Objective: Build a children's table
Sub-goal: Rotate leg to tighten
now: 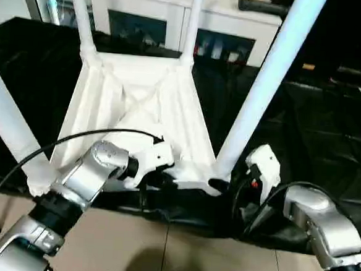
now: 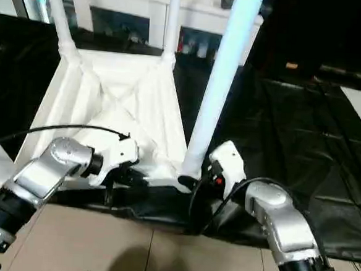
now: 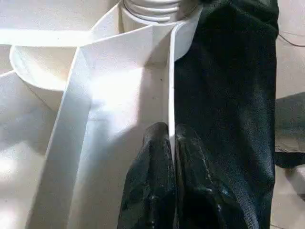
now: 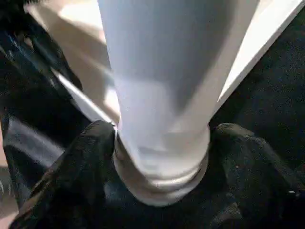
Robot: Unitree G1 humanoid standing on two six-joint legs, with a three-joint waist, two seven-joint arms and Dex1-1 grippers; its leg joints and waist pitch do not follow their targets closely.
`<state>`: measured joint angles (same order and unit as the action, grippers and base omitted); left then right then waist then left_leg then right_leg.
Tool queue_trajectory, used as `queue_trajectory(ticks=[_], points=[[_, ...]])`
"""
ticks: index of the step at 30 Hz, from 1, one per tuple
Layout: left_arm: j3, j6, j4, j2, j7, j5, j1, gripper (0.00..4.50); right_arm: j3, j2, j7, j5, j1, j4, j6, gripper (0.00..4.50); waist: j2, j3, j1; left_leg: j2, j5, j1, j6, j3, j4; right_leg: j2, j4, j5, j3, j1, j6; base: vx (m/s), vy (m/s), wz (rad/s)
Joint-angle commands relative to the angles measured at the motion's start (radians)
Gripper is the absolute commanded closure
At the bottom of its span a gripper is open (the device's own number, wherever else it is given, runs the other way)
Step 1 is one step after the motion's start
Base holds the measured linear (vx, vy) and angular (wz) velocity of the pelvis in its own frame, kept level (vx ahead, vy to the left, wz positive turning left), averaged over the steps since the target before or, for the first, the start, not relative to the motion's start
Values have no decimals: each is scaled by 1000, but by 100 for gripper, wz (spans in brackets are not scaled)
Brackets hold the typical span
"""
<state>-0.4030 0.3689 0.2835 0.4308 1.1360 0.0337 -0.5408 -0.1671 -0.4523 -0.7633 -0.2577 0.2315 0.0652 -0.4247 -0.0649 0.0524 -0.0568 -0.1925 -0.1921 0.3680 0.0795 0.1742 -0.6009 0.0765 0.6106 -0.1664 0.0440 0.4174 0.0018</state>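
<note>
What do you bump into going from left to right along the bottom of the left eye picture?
Left arm → left gripper, shut on the tabletop edge → leg in its corner socket → right gripper → right arm.

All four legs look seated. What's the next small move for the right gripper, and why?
Probably close the right gripper on the near-right leg, to turn it tight. That leg stands in its corner socket on the upturned tabletop like the other three, and the fingers sit either side of its base. The left gripper is pinching the tabletop's near wall, steadying it.
</note>
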Motion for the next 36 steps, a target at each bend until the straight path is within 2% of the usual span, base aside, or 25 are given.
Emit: queue_trajectory(ticks=[1,9,13,15,17,18,19,20,21,22,23,24,25,26,27,29,30,31,32,36], points=[[0,-10,-45,-9,13,-28,-4,450,1,-12,-4,22,16,15,14,125,0,-62,3,-33,-187,-6,-22,-3,74,53,-71,-244,-38,-51,-186,0,0,0],[1,-7,-48,-8,11,-25,-1,450,-6,-13,-15,25,18,29,38,175,-2,-62,4,-33,-191,-7,-27,-3,74,54,-72,-264,-38,-51,-182,0,0,0],[2,-9,-42,-11,6,-23,-1,450,10,6,-23,16,20,32,53,181,-5,-62,5,-32,-186,-6,-31,-2,73,53,-72,-265,-38,-51,-180,0,0,0],[3,-9,-34,-14,-3,-19,-3,450,16,18,-15,15,22,40,64,181,-3,-61,5,-33,-191,-6,-29,-3,74,53,-73,-275,-37,-50,-180,0,0,0],[9,14,-11,-39,-53,-4,-15,450,36,60,62,30,32,76,73,181,-3,-60,8,-32,-201,-6,-24,-2,74,54,-75,-291,-37,-47,-178,0,0,0],[17,36,28,-75,-125,18,-34,450,62,108,162,44,48,115,54,181,-5,-60,12,-31,-205,-6,-15,-3,75,52,-76,-307,-36,-45,-175,0,0,0],[17,36,28,-75,-125,18,-34,450,62,108,162,44,48,115,54,181,-6,-60,14,-29,-207,-5,-10,-3,75,52,-78,-318,-36,-45,-171,0,0,0],[21,41,51,-94,-160,29,-46,450,76,132,216,54,57,137,49,181,-8,-63,18,-29,-207,-2,-1,-6,76,53,-77,-329,-34,-52,-164,0,0,0],[30,51,85,-124,-211,38,-63,450,97,169,296,65,71,172,43,181,-6,-59,22,-28,-218,-7,2,-3,75,52,-84,-344,-36,-42,-160,0,0,0],[36,56,105,-142,-241,43,-73,450,109,190,345,72,79,193,41,181,-6,-59,24,-25,-228,-6,3,-4,75,52,-85,-359,-36,-42,-157,0,0,0],[42,66,140,-174,-289,52,-94,450,128,230,415,77,95,229,40,181,-8,-64,25,-25,-224,-2,8,-7,75,54,-82,-368,-34,-50,-147,0,0,0],[46,75,166,-199,-324,57,-110,450,139,258,464,80,107,255,41,182,-9,-62,27,-23,-221,-3,6,-5,75,52,-86,-370,-35,-46,-143,0,0,0],[55,88,196,-225,-361,59,-129,450,148,286,511,86,122,282,45,182,-3,-62,26,-23,-235,-10,8,-3,72,53,-90,-384,-36,-39,-140,0,0,0],[56,90,204,-231,-371,60,-134,450,150,294,522,87,127,289,46,182,-6,-64,26,-23,-225,-6,12,-7,74,53,-87,-374,-34,-45,-139,0,0,0],[66,100,244,-262,-421,65,-159,450,160,329,573,94,149,325,55,182,-4,-64,26,-23,-219,-8,11,-4,73,50,-86,-349,-35,-41,-140,0,0,0],[76,102,312,-304,-492,75,-196,450,172,382,648,98,195,385,71,182,-2,-67,26,-21,-211,-4,10,-6,74,50,-82,-317,-34,-47,-145,0,0,0],[88,101,350,-330,-538,79,-217,450,181,412,690,95,222,419,80,182,2,-68,28,-21,-206,-5,9,-4,73,52,-82,-301,-36,-42,-152,0,0,0],[96,95,385,-349,-571,82,-234,450,184,435,714,92,244,443,88,182,-3,-68,28,-21,-204,-5,9,-5,73,50,-80,-281,-34,-48,-156,0,0,0],[101,90,407,-360,-589,84,-244,450,185,447,725,90,257,457,94,182,-2,-70,25,-19,-187,-5,2,-4,71,50,-77,-248,-35,-50,-161,0,0,0],[113,42,488,-395,-625,77,-271,450,136,483,698,126,287,484,120,182,-2,-72,21,-18,-142,-3,-28,-1,68,49,-72,-169,-35,-55,-178,0,0,0]])
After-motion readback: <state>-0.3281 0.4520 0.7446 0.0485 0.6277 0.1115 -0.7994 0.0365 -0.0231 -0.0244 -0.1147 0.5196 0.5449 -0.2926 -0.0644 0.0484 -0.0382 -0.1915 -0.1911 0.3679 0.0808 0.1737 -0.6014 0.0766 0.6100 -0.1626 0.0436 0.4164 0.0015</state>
